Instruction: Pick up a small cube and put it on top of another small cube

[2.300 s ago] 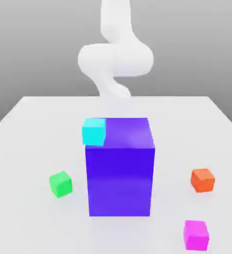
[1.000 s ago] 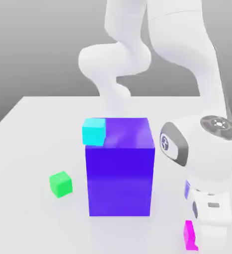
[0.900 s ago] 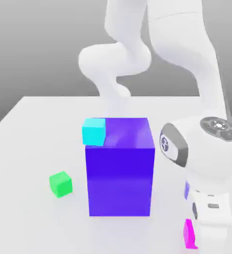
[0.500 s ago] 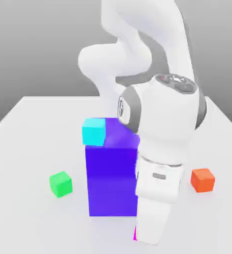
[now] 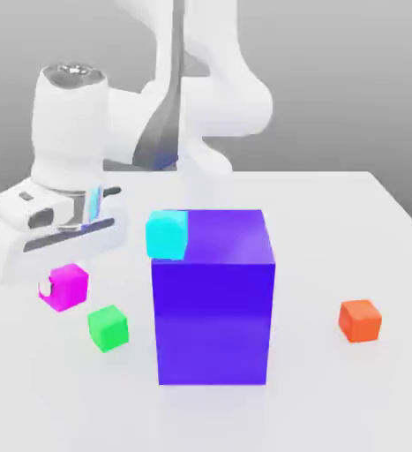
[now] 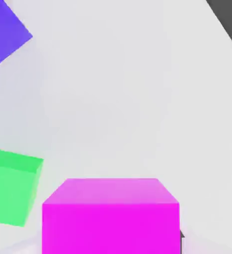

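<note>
In the exterior view, the white arm reaches down on the exterior view's left, and its gripper (image 5: 57, 287) is closed tight on the small cube (image 5: 66, 286) – a pink one, held up off the table (image 5: 350, 229). Just below it sits the green cube (image 5: 108, 327). The big blue block (image 5: 213, 300) stands in the middle with a cyan cube (image 5: 167, 234) by its top corner, and the orange cube (image 5: 360, 320) sits well apart. In the hand view, the small cube (image 6: 111, 214) is close up – the green cube (image 6: 11, 186) is beside it.
</note>
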Robot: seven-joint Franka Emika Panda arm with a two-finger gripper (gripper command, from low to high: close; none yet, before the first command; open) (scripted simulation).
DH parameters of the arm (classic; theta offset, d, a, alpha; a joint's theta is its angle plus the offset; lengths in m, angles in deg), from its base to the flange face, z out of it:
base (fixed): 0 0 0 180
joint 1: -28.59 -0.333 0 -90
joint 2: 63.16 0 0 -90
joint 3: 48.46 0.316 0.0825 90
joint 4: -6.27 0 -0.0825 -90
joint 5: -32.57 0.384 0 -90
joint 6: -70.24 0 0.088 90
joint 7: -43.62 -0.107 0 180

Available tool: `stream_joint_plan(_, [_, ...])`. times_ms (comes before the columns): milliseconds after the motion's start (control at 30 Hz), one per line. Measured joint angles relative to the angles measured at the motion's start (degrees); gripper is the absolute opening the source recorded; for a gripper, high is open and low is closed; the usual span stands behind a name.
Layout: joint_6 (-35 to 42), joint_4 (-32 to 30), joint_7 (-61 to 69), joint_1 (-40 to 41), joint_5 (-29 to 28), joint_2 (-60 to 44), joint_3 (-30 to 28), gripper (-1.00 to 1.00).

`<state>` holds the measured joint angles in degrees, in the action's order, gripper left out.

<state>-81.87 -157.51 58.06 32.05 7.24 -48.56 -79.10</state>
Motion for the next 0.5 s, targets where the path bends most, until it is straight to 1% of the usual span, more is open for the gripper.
stream_joint_plan(67, [-0.04, -3.83, 2.06, -0.15, 2.21, 2.55, -2.3, -1.0])
stream_joint_plan(100, [-0.82, -4.67, 2.9, -0.62, 3.27, 2.33, -3.11, -1.0])
stream_joint_plan(267, [-8.16, -5.31, 7.44, -4.89, 9.75, -4.69, -6.21, -1.0])
stream_joint_plan(333, [-11.69, -5.38, 10.48, -7.25, 14.25, -8.42, -7.37, -1.0])
stream_joint_plan(400, [-15.27, -5.46, 15.74, -9.61, 21.95, -12.49, -6.95, -1.0])
stream_joint_plan(433, [-16.82, -5.46, 18.97, -8.82, 26.67, -14.4, -5.46, 1.0])
stream_joint_plan(500, [-16.82, -5.46, 18.97, -9.63, 26.67, -14.4, -5.45, 1.0])
